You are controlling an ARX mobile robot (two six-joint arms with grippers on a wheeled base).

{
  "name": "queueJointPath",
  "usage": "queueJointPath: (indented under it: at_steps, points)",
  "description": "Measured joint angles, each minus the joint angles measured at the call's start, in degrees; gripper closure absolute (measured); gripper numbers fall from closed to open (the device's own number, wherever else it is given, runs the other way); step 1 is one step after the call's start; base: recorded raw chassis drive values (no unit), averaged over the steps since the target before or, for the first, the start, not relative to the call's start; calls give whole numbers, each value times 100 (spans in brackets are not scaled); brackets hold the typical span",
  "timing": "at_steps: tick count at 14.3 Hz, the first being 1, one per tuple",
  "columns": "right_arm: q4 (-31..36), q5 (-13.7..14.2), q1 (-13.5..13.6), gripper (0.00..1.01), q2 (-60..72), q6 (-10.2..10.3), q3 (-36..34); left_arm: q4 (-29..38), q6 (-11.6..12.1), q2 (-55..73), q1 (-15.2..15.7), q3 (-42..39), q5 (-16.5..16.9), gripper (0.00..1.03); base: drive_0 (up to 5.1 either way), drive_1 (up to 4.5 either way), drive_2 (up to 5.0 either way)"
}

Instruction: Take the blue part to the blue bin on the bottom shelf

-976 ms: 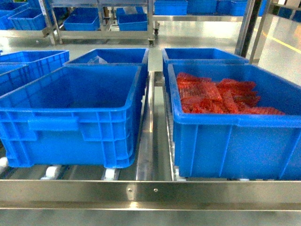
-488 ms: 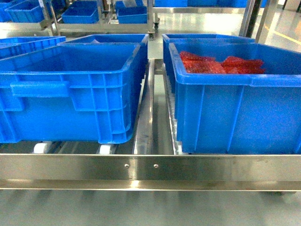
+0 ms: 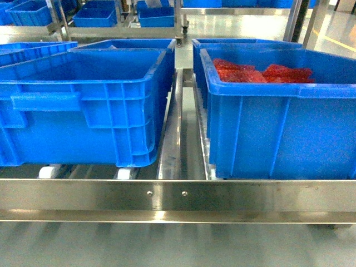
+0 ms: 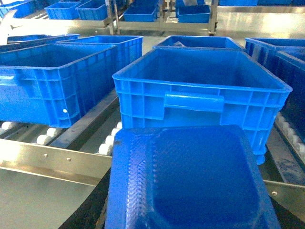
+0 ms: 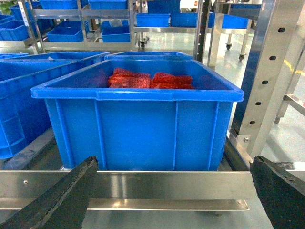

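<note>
The blue part, a shallow moulded tray with a ribbed edge, fills the bottom of the left wrist view. My left gripper is shut on it, its fingers hidden beneath. The part hangs just short of the bottom shelf's shiny front rail. An empty blue bin stands right behind the rail. In the head view that bin is on the left; neither gripper shows there. My right gripper is open and holds nothing, in front of the rail.
A blue bin with red mesh parts stands at the shelf's right. More blue bins sit left and behind on white rollers. A perforated steel post rises at the right end. Racks of bins line the far floor.
The head view has dropped lower and closer to the shelf's front rail, so the bins now show side-on. In the last half second it barely shifted.
</note>
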Motion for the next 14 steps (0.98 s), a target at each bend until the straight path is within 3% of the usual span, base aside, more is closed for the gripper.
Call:
queueJointPath:
  at_steps: [14]
  points:
    - [7,-2,0,3,0,0,0,2,0,2,0,0,0,60,-5,408,-417]
